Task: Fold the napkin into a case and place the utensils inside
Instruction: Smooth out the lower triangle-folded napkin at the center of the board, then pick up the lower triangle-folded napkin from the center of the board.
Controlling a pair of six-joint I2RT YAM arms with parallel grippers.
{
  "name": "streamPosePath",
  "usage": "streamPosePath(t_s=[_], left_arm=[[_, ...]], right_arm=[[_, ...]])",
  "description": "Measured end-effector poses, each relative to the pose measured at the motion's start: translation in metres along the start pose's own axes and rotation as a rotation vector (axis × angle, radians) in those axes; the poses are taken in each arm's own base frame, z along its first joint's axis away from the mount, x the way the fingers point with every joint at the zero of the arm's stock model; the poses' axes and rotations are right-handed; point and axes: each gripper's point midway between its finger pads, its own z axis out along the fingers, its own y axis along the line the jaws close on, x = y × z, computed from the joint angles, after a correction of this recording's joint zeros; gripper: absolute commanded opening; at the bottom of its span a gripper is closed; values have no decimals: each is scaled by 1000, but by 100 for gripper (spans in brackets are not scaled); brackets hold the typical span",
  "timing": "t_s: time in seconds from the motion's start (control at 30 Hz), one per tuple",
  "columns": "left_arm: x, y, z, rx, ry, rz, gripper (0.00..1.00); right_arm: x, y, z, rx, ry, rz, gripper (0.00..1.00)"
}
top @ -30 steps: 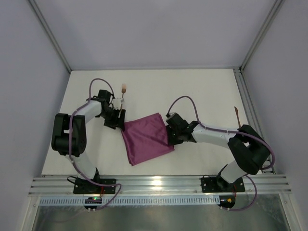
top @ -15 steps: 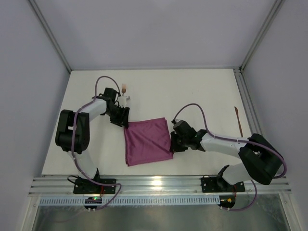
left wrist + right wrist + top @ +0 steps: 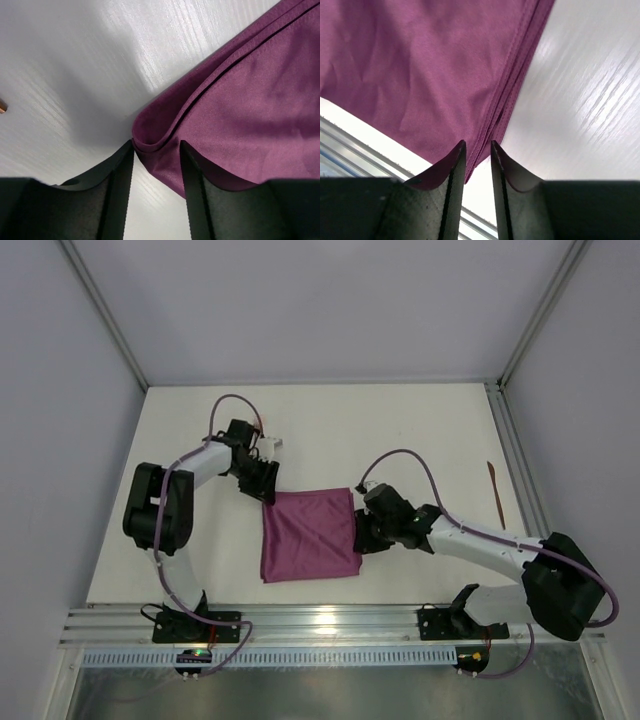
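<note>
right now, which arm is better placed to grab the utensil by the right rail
Right, probably. The utensil lies to the right of the right gripper, which sits at the napkin's right edge. The left gripper is at the napkin's far left corner, with the whole napkin in its way.

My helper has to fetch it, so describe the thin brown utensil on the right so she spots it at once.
Find the white table's right edge, where a metal rail runs. Just inside it lies a thin copper-brown metal utensil, lengthwise along the rail. It is slim, dark and alone, far from the magenta-purple cloth napkin mid-table.
</note>
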Motion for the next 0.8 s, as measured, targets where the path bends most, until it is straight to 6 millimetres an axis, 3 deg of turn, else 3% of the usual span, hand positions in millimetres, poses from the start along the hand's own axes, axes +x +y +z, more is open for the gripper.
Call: streamPosePath(t_s=[0.17, 0.27, 0.37, 0.47, 0.57, 0.6, 0.7, 0.8], left_arm=[[-3, 2, -9, -45, -4, 47, 62], [-7, 2, -29, -84, -35, 77, 64], [-17, -8, -64, -114, -111, 130, 64], [-19, -17, -87, -121, -157, 166, 64], [-14, -25, -103, -117, -172, 195, 65], [-10, -26, -105, -116, -166, 198, 65], [6, -26, -101, -109, -123, 183, 65], [14, -23, -89, -98, -77, 156, 66]], right_arm=[[-25, 16, -21, -61, -74, -149, 60], [-47, 32, -48, -131, -190, -280, 64], [-69, 46, -77, -190, -340, -441, 67], [-81, 56, -97, -225, -456, -612, 67], [-80, 59, -100, -220, -484, -775, 69], [-80, 59, -98, -210, -482, -799, 75], [-84, 54, -93, -173, -477, -800, 78], [-90, 44, -80, -149, -436, -711, 74]])
